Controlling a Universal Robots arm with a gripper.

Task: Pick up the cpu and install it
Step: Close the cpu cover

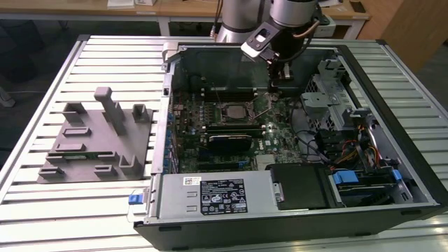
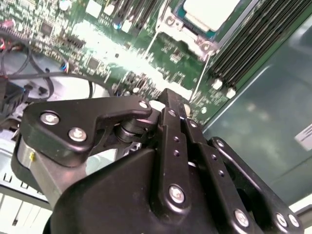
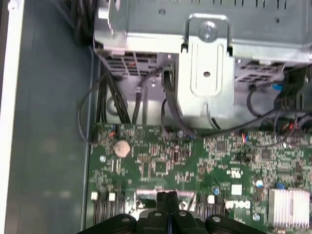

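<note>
Hand (image 3: 168,197) closed, empty | cpu (image 2: 209,10) in socket (image 2: 194,44) | cables (image 3: 170,105) cross metal bracket (image 3: 207,73)

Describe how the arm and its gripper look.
The arm is silvery-grey tubing with darker joints; a tan cable loops by its wrist. The gripper is matte black: flat linked bars studded with silver screw heads, tapering to two narrow fingers.

Silvery-white square cpu (image 2: 208,11), flat, seated in the motherboard socket (image 2: 193,40)
</note>
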